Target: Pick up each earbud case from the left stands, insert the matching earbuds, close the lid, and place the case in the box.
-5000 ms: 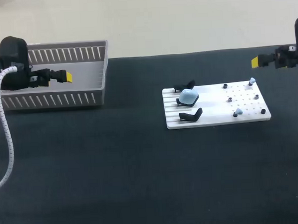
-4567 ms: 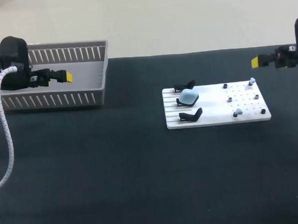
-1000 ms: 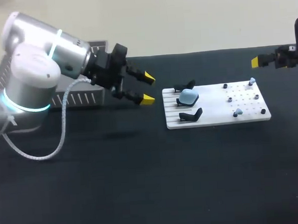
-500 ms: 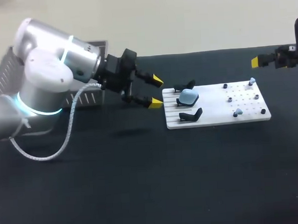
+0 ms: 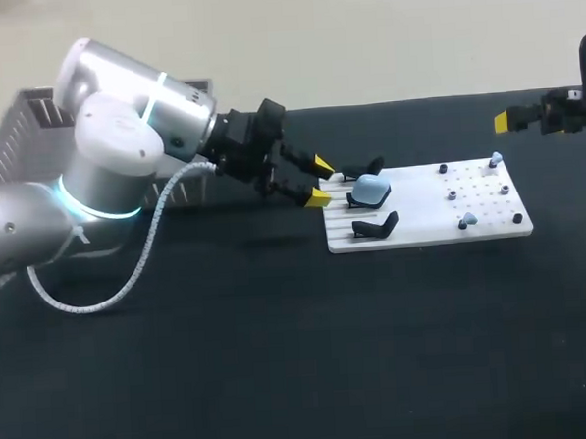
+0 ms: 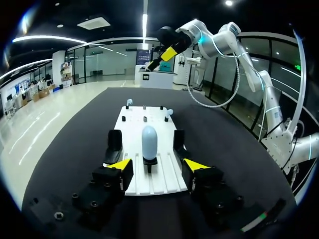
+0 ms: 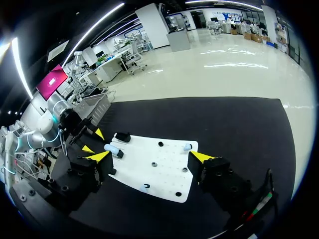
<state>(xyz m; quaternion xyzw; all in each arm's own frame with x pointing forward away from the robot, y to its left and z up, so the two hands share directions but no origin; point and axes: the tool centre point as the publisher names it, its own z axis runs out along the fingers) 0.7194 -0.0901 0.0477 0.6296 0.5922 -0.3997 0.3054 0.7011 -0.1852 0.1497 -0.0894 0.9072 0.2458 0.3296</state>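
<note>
A light blue earbud case (image 5: 370,188) sits closed on the middle black stand at the left end of the white board (image 5: 420,213). Empty black stands (image 5: 365,168) flank it on both sides. My left gripper (image 5: 319,181) hovers open at the board's left edge, just short of the case. In the left wrist view the case (image 6: 148,142) stands ahead of the left gripper (image 6: 158,165), in line with the gap between the fingers and untouched. Two light blue earbuds (image 5: 495,158) (image 5: 468,218) rest on pegs at the board's right end. My right gripper (image 5: 509,121) hangs open beyond the board's far right corner.
The grey slatted basket (image 5: 18,136) stands at the back left, largely hidden behind my left arm. Small black pegs (image 5: 443,168) dot the board's right half. In the right wrist view the board (image 7: 164,159) lies ahead of the right gripper (image 7: 150,157).
My left arm has swung from over the basket rightward to the board's left edge, and its fingers have narrowed a little. The right arm has stayed still.
</note>
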